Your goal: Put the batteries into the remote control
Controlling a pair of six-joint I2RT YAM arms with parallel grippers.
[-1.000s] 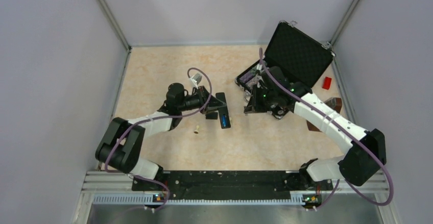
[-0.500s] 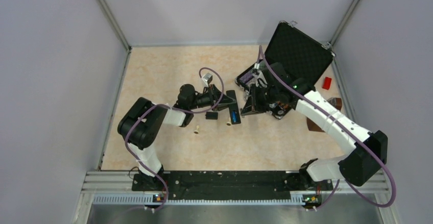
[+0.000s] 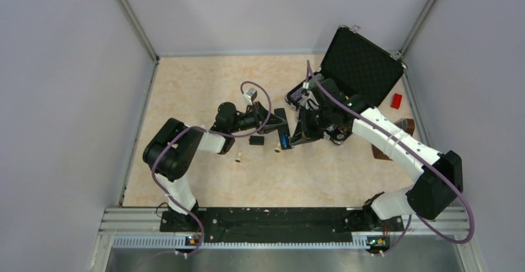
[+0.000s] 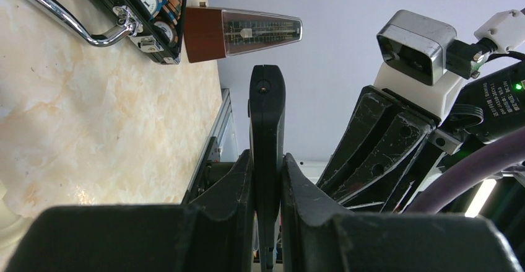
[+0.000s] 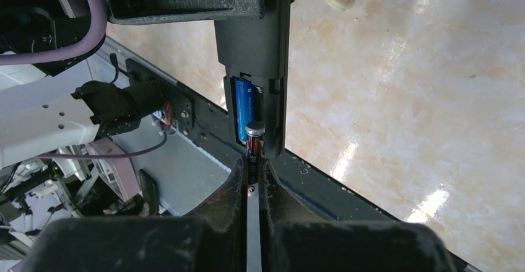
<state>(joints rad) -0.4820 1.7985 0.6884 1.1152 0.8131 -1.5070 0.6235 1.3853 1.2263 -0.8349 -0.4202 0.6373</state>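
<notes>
Right wrist: black remote control (image 5: 255, 43), bay open (one blue battery (image 5: 243, 108) inside)

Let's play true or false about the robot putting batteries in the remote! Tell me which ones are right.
1. The left gripper has its jaws shut on the remote control. True.
2. The right gripper holds nothing. False: its jaws pinch a second battery right at the remote's open compartment.
3. One blue battery already lies inside that compartment. True.
4. The back cover is fitted on the remote. False: it lies on the table beside the remote.
5. The chip case is closed. False: its lid stands open.
</notes>
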